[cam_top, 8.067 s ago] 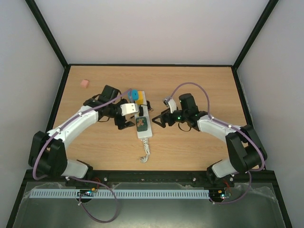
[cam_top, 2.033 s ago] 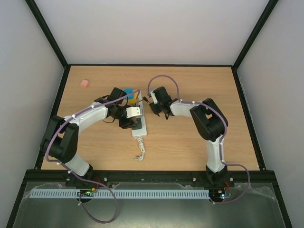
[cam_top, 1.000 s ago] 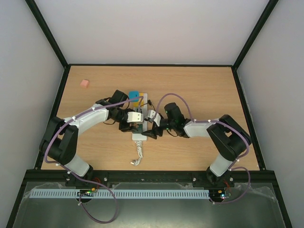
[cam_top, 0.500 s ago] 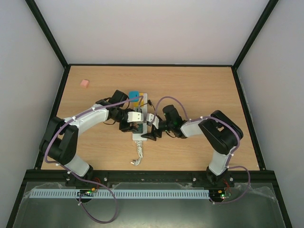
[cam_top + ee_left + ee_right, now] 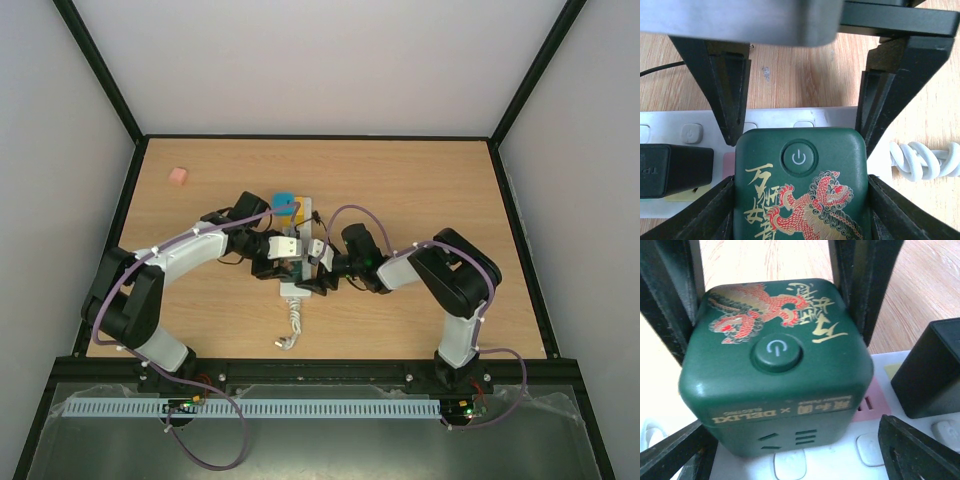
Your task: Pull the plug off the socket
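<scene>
The socket is a long white power strip (image 5: 291, 291) with a coiled white cord (image 5: 288, 325). A dark green cube plug with a red and gold lion and a power button (image 5: 800, 165) sits in it, next to a pink outlet face (image 5: 875, 400). My left gripper (image 5: 288, 262) is shut on the cube's two sides (image 5: 800, 200). My right gripper (image 5: 316, 278) is open; its fingers (image 5: 917, 450) straddle the same cube (image 5: 775, 365) from the opposite side, the right one apart from it. The strip also shows in the left wrist view (image 5: 790, 117) and in the right wrist view (image 5: 840, 462).
A black adapter (image 5: 675, 170) is plugged in beside the green cube and also shows in the right wrist view (image 5: 932, 370). A blue plug (image 5: 283, 199) sits at the strip's far end. A small pink block (image 5: 179, 176) lies at the far left of the wooden table (image 5: 430, 190).
My right gripper came from the right of the strip to the green plug and closed in on it. My left gripper moved from the left onto the plug. The strip shifted slightly.
</scene>
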Motion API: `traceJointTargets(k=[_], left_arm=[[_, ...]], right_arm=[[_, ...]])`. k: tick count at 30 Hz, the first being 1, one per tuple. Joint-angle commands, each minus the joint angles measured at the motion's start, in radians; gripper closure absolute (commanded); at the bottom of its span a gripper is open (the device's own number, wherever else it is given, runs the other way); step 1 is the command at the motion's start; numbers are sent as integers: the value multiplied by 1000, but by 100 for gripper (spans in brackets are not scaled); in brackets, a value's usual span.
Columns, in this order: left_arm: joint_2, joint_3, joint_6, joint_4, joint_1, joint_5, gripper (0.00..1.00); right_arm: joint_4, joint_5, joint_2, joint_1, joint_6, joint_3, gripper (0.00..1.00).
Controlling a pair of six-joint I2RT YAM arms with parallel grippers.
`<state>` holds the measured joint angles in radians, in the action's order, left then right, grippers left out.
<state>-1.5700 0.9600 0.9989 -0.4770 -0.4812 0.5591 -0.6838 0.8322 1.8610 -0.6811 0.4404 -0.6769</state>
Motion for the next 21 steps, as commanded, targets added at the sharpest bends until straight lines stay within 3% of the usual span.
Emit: traceJointTargets(k=[1,7,10,17,21], left_arm=[[8,-35,20,-44,-11,73,49],[6,-36,-26,-10,-11,82,30],[13,-51,-36,14,-11,83,26],[28,-78,-58,61,-13,68,31],[31,-79,-72,69,-16,58,44]], right_arm=[[-53,-30,22,-6,-4,13,14],[-22,-15,38,-6,32,24,15],[-12,-9,37,-6,44,28,15],[8,-6,46,-6,73,30,15],[24,-3,51,-6,86,32,15]])
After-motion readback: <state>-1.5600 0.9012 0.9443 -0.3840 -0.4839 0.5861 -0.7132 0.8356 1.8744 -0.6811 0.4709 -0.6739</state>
